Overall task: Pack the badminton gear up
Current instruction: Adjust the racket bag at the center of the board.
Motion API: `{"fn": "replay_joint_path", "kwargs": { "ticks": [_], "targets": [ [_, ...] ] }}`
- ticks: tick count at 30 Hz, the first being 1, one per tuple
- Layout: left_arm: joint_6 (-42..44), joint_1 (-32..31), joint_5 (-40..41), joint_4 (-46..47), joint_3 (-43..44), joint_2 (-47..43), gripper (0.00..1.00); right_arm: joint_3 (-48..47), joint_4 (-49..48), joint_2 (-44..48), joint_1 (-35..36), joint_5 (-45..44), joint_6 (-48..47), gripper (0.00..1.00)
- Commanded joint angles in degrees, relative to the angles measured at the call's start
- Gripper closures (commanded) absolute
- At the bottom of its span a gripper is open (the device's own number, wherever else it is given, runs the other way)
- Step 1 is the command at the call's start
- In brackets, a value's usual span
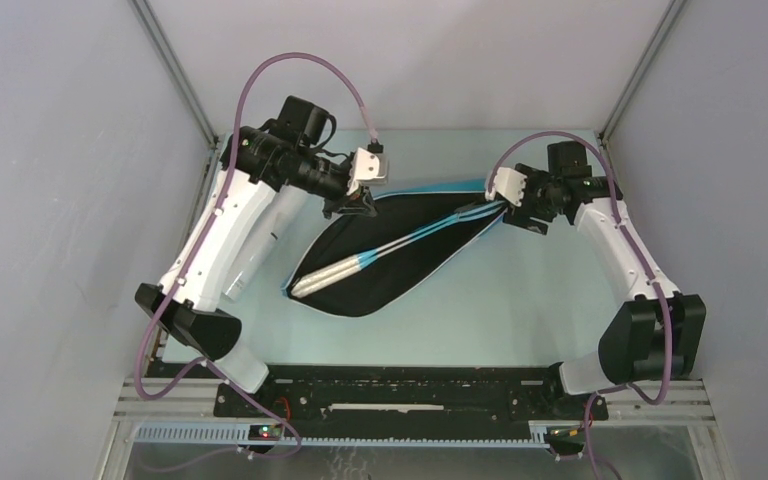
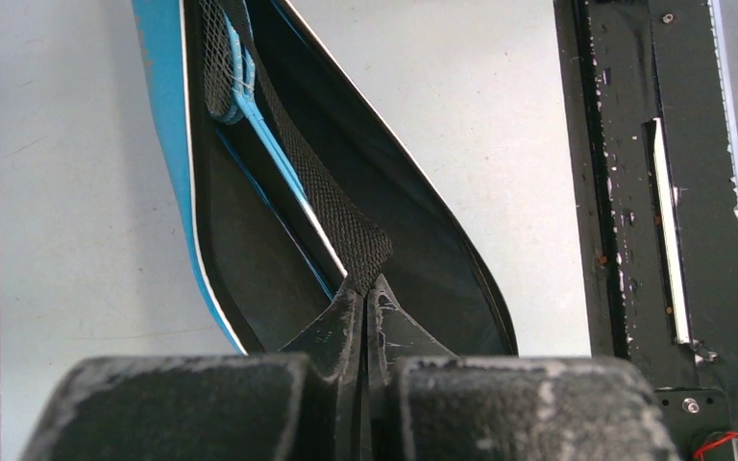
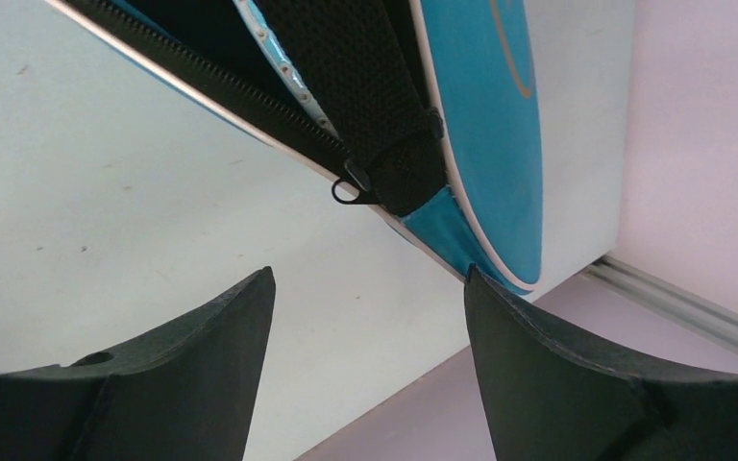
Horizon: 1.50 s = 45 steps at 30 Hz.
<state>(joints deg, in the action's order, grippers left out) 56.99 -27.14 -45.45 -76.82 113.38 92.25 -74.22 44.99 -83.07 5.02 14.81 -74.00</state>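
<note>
Black webbing of the strap (image 2: 332,206) runs straight into the left gripper (image 2: 363,300), whose fingers are pressed together on it at the rim of the blue racket bag (image 2: 165,144). Only the left wrist view shows this pinch. The right gripper (image 3: 367,279) stands wide, holding nothing, at the bag's narrow end. The zipper pull (image 3: 346,192) lies just beyond its fingertips, too small to make out from overhead. From above, the bag lies open on the table (image 1: 520,300) with two light-blue rackets (image 1: 400,250) inside, white handles toward the left arm.
</note>
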Motion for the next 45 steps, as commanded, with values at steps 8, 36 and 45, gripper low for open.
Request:
{"fn": "replay_joint_path", "kwargs": {
  "ticks": [8,36,45],
  "targets": [
    [1.9,0.8,-3.3,0.1,3.8,0.2,1.00,-1.6,-3.9,2.1,-1.2,-0.8,-1.1,0.21],
    [0.6,1.1,-3.9,1.2,4.4,1.1,1.00,-0.3,3.1,0.8,2.3,-4.0,-3.3,0.21],
    [2.2,1.4,-5.0,0.0,4.3,1.1,1.00,2.3,-5.9,-0.2,2.8,-7.1,-2.8,0.22]
  ]
}}
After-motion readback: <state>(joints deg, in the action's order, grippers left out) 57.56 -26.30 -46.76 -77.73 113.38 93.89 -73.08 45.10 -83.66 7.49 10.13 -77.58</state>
